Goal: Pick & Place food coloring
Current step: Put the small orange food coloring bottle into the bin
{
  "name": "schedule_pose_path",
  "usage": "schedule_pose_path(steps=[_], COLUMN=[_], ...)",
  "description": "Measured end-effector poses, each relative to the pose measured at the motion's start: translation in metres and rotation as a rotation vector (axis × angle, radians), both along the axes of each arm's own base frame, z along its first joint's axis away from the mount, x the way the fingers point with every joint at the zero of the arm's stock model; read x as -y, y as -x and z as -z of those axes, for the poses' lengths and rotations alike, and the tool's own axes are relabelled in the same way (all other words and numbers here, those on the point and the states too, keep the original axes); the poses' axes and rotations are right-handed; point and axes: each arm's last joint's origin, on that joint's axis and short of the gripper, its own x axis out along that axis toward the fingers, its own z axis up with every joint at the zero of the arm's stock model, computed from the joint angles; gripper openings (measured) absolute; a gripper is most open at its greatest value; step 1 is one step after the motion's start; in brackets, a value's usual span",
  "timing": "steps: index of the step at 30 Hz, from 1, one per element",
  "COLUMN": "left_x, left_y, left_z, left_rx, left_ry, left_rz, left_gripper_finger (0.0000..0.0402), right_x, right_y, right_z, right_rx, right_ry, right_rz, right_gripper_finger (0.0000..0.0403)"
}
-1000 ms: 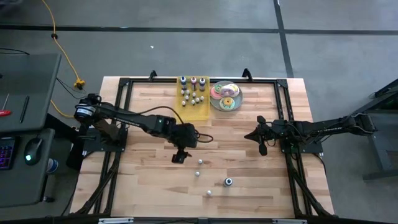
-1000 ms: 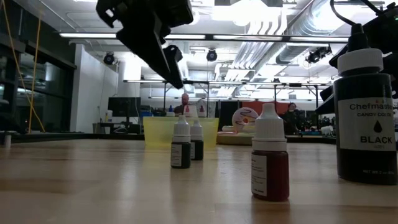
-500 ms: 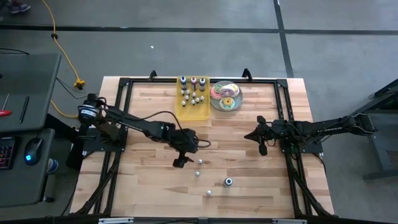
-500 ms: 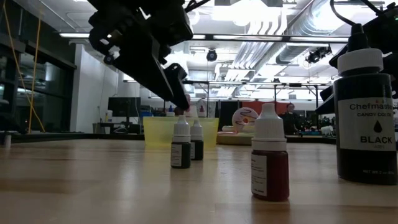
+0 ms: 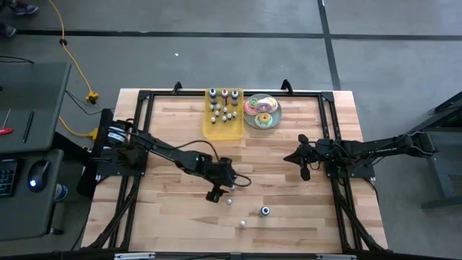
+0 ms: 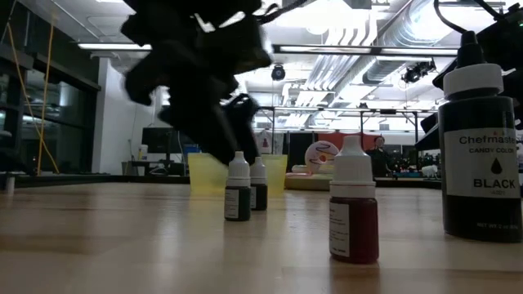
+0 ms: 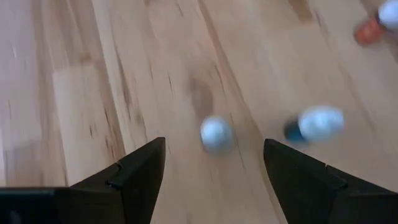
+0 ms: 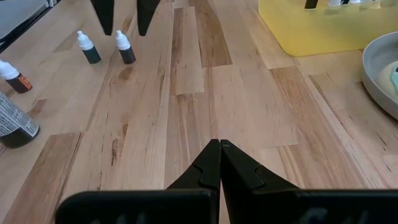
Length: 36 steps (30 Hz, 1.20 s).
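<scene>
Two tiny food coloring bottles [image 5: 232, 189] with white caps stand upright on the wood, also in the low view [image 6: 238, 189] and the right wrist view [image 8: 124, 47]. My left gripper [image 5: 216, 193] hovers open just above and beside them. In the left wrist view its fingers [image 7: 214, 146] stand either side of one white cap [image 7: 216, 132], and a dark-bodied bottle [image 7: 314, 124] is near the other finger. A red bottle [image 6: 355, 214] and a larger black bottle [image 6: 478, 155] stand nearer the table's near edge. My right gripper [image 8: 219, 149] waits shut at the table's right.
A yellow tray [image 5: 224, 119] holding several more small bottles sits by the far edge, with a plate of doughnuts [image 5: 261, 112] to its right. Bare wood lies between the two arms.
My left gripper has moved toward the table's near edge and slightly right, and has come down from well above the table to just over the two small bottles. The bottles have not moved.
</scene>
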Motion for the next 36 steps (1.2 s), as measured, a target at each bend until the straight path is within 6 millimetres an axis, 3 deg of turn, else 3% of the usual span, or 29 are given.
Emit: schedule_pose_path(steps=[10,23,36], left_x=[0.0017,0.0017,0.0025], left_y=[-0.0099,-0.0095,-0.0122], left_z=[-0.0005,0.0006,0.0029], left_rx=[-0.010,-0.017,-0.003], left_ry=[-0.031,-0.032,-0.023], left_rz=[0.007,0.011,0.015], left_gripper_finger=[0.0259,0.0166,0.0163], right_x=[0.0000,0.0000,0.0000], right_y=[-0.0001,-0.0001,-0.0001], right_z=[-0.0003,-0.0003,-0.0003], right_rx=[0.003,0.004,0.004], right_ry=[0.000,0.000,0.000], right_rz=[0.000,0.000,0.000], right_gripper_finger=[0.0000,0.0000,0.0000])
